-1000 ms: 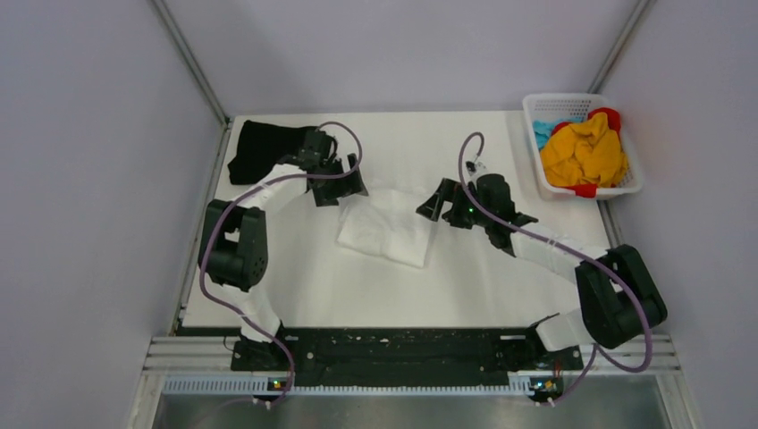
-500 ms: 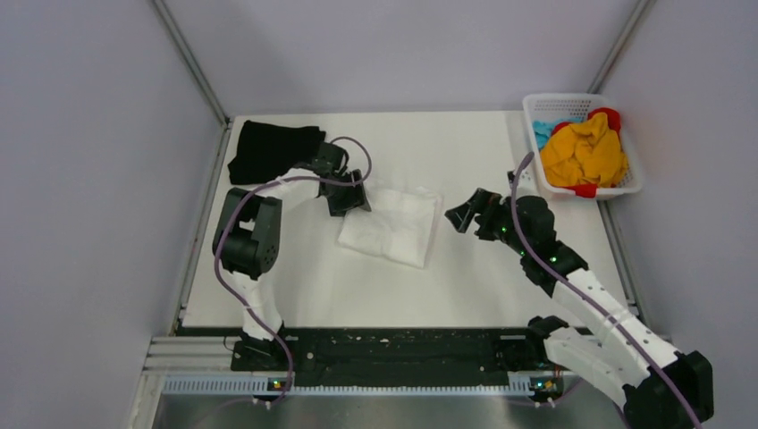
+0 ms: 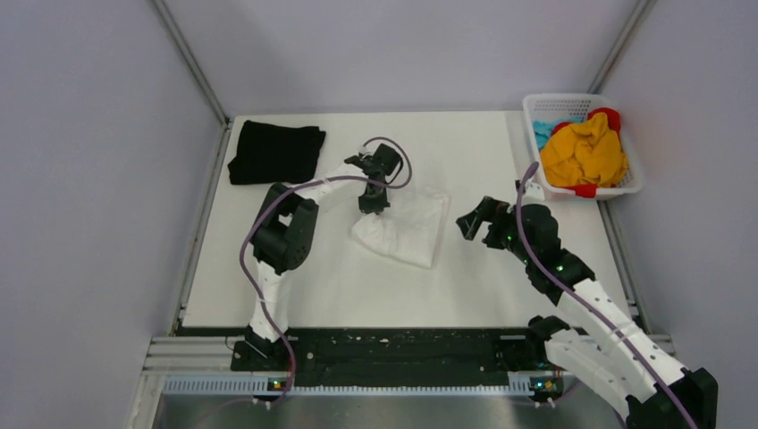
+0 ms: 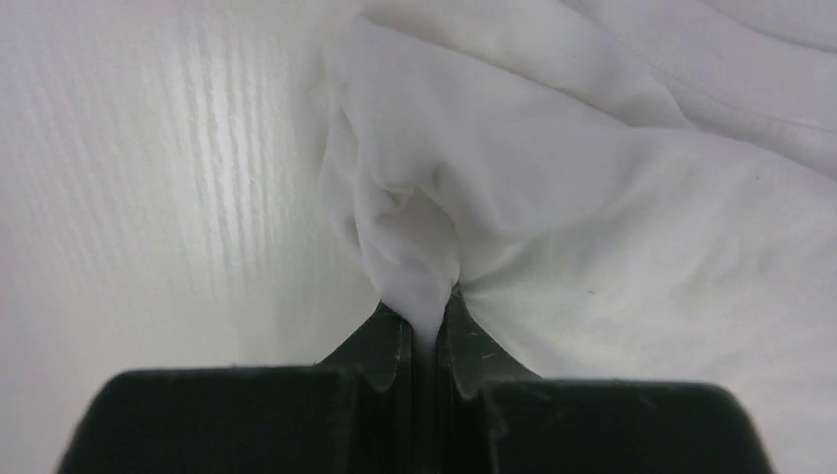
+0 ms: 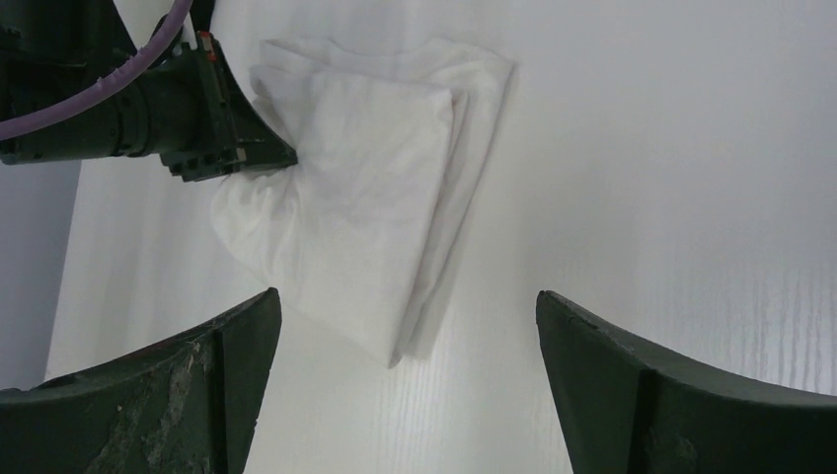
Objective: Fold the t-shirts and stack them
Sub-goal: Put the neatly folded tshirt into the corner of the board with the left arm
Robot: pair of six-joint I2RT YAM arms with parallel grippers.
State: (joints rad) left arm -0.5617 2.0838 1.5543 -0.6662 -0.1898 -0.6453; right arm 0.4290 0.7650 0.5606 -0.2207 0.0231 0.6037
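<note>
Top view, white t-shirt [image 3: 407, 234]: folded to a rough rectangle near the middle of the table [image 3: 340, 286], lying flat.
Top view, black t-shirt [image 3: 275, 152]: folded at the table's 10 o'clock corner, well apart from the white one; the stacking is not yet done.
Top view, left gripper [image 3: 370, 204]: on the white t-shirt's 10 o'clock edge.
Top view, right gripper [image 3: 472, 220]: at the shirt's 3 o'clock, near it but not touching.
Top view, basket [image 3: 572, 98]: at the table's 2 o'clock, holding coloured cloth.
Left wrist, left gripper [image 4: 426, 331]: jaws closed, pinching a puckered tuck of white cloth.
Right wrist, right gripper [image 5: 405, 306]: fingers spread wide and holding nothing; the white t-shirt [image 5: 365, 197] lies ahead at 12 o'clock.
Handling: light, limp, layered cloth that would probably sag or unfold if lifted by one edge.
Hold: best taken at two opposite edges, catching every layer.
</note>
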